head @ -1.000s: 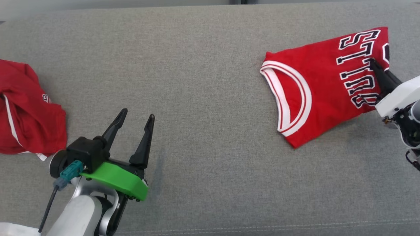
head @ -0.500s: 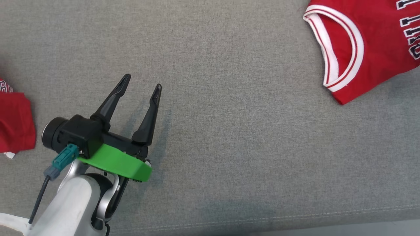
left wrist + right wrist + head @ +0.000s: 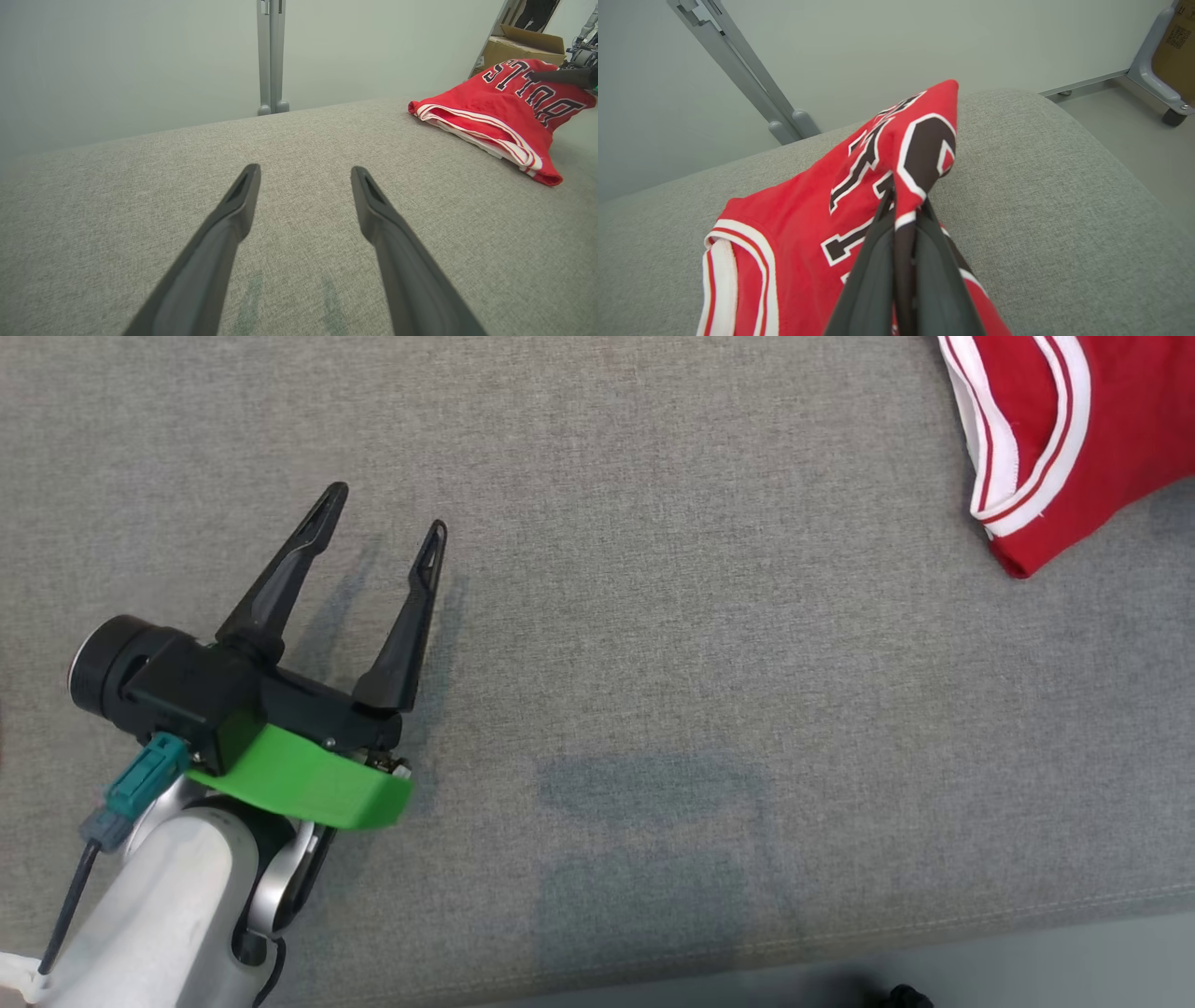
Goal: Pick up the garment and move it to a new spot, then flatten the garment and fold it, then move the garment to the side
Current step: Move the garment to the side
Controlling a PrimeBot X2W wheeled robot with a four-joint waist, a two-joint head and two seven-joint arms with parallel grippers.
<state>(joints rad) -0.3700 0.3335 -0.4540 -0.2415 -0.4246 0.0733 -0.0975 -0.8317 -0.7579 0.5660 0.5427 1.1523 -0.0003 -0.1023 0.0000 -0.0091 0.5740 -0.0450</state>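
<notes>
Red jersey (image 3: 794, 219) with white trim, black lettering, grey couch (image 3: 672, 616)

The red jersey (image 3: 467, 100) bears upside-down black lettering reading BULLS.

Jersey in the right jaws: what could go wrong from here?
1. The right jaws pinch only a small fold of the jersey at the lettering; the rest lies on the cushion, so dragging may pull the fold open or slip the cloth free.
2. The cushion's rounded end is close beside the jersey; a push that way could drop it to the floor.
3. The left jaws are open over bare cushion, far from the jersey, so nothing steadies its collar side.
</notes>
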